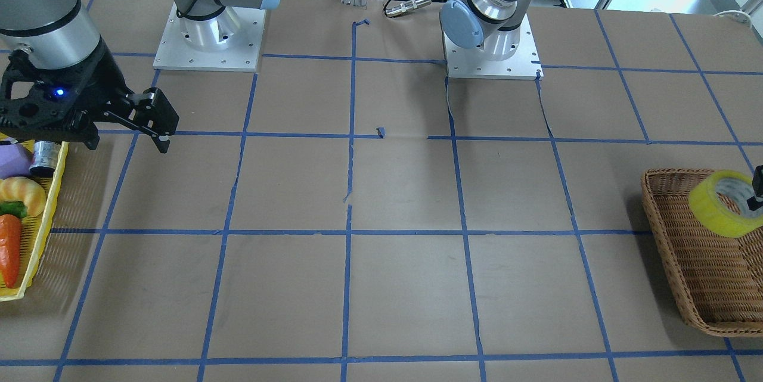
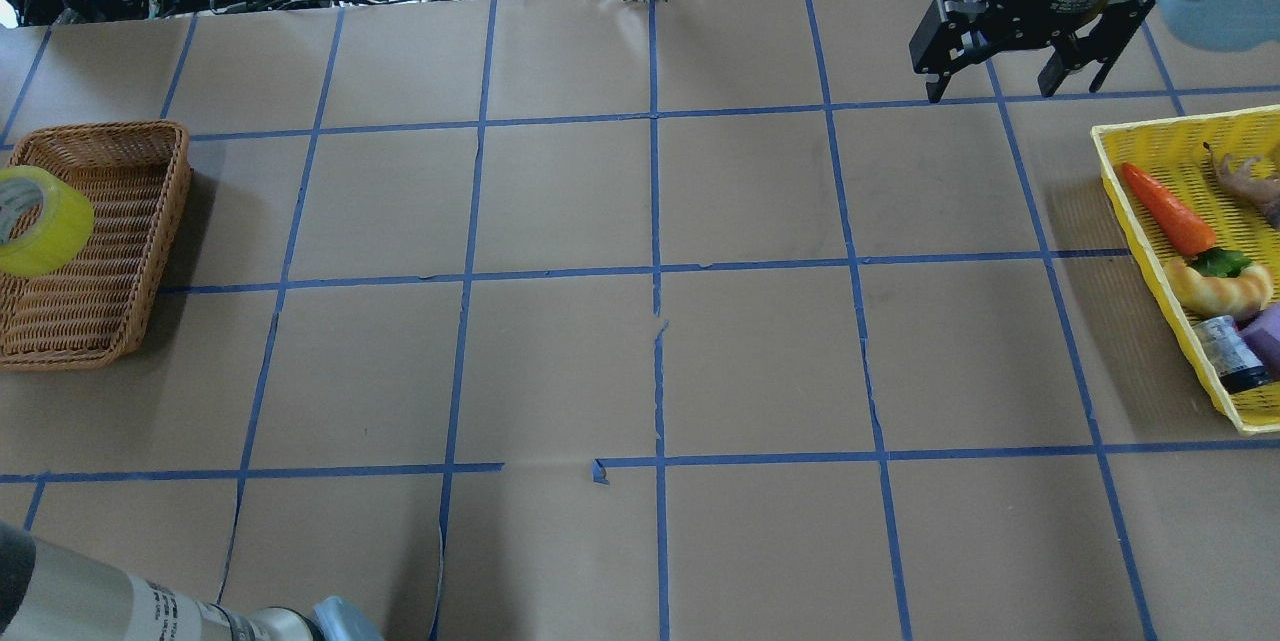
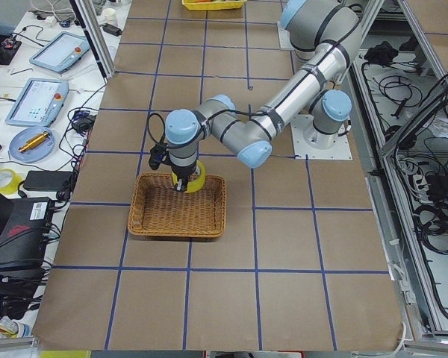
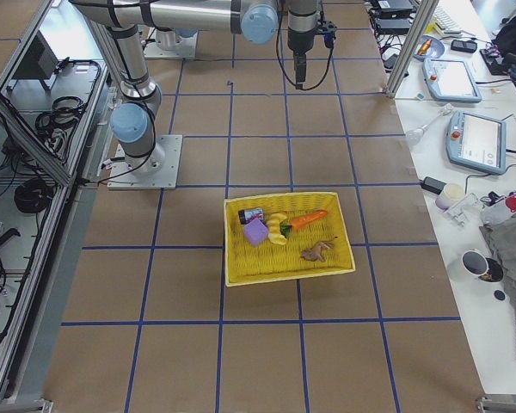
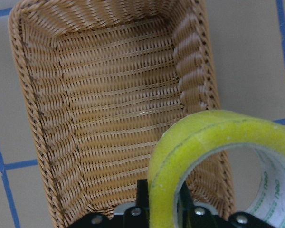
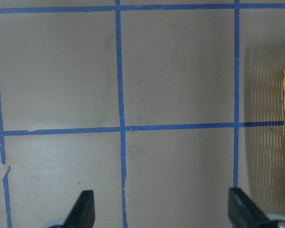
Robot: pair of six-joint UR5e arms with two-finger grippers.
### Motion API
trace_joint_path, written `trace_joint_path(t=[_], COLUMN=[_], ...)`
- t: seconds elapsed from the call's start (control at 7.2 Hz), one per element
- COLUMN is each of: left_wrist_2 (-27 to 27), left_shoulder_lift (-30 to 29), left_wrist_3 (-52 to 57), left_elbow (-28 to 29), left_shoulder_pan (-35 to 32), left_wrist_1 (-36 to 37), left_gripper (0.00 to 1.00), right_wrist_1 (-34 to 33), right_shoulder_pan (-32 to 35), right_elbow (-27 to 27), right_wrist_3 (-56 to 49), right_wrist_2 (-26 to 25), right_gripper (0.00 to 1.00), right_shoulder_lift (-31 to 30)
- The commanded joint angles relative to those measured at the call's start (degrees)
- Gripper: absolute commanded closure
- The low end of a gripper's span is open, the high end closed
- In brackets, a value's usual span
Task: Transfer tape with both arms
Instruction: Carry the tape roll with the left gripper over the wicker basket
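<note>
The yellow tape roll [image 1: 724, 203] hangs tilted just above the wicker basket [image 1: 661, 233] at the table's end on my left. My left gripper [image 5: 162, 202] is shut on the roll's wall, one finger inside the whitish core and one outside. The roll also shows in the overhead view [image 2: 40, 221], the left side view [image 3: 196, 179] and the left wrist view [image 5: 204, 156]. My right gripper [image 2: 1015, 86] is open and empty. It hovers over bare table near the yellow basket [image 2: 1150, 221], far from the tape.
The yellow basket [image 4: 288, 271] holds a carrot [image 2: 1165, 211], a bread roll [image 2: 1220, 286], a purple block [image 4: 256, 232] and a small silver jar [image 2: 1228, 353]. The wicker basket [image 2: 150, 131] has nothing else in it. Blue tape lines grid the brown table.
</note>
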Motion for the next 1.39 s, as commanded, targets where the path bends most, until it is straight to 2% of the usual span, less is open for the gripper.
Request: trace_joint_path(t=[0.0, 0.14, 0.28, 0.42, 0.56, 0.69, 0.83, 0.97, 1.25], left_wrist_2=[-2.17, -2.17, -2.25, -2.26, -2.43, -2.08, -1.82, -1.82, -1.2], left_shoulder_lift=[-6.64, -8.14, -9.38, -10.43, -10.27, -8.88, -6.86, -2.32, 7.44], left_wrist_3=[1.0, 1.09, 1.18, 1.09, 1.27, 0.83, 0.48, -1.26, -11.94], left_elbow=[0.12, 0.03, -0.93, -0.94, -0.94, -0.94, -0.94, 0.19, -0.66], left_shoulder_pan=[0.59, 0.59, 0.59, 0.59, 0.59, 0.5, -0.37, -1.69, -11.48], left_wrist_1=[5.93, 6.55, 11.0, 12.09, 12.44, 11.66, 9.83, 1.37, -7.64], left_gripper=[0.86, 0.82, 0.79, 0.64, 0.39, 0.1, 0.1, 0.1, 0.11], right_wrist_1=[-0.06, -0.06, -0.06, -0.06, 0.38, 0.47, -0.32, -0.32, -0.59], right_shoulder_pan=[0.03, 0.03, 0.03, 0.03, 0.2, 2.12, 5.44, 6.0, 5.83], right_elbow=[0.09, 0.43, 0.44, 0.44, 0.44, 1.22, 1.84, 1.67, 1.4], right_wrist_3=[0.09, 0.0, 0.0, 0.0, 0.0, 0.0, 0.0, 0.0, 1.58], right_wrist_2=[-0.01, -0.1, -0.71, -0.72, -0.28, 0.24, -0.53, -1.32, -6.49], right_gripper=[0.0, 0.0, 0.0, 0.0, 0.0, 0.0, 0.0, 0.0, 0.0], right_shoulder_lift=[0.0, 0.0, 0.0, 0.0, -0.61, -1.66, -1.5, -1.67, -2.98])
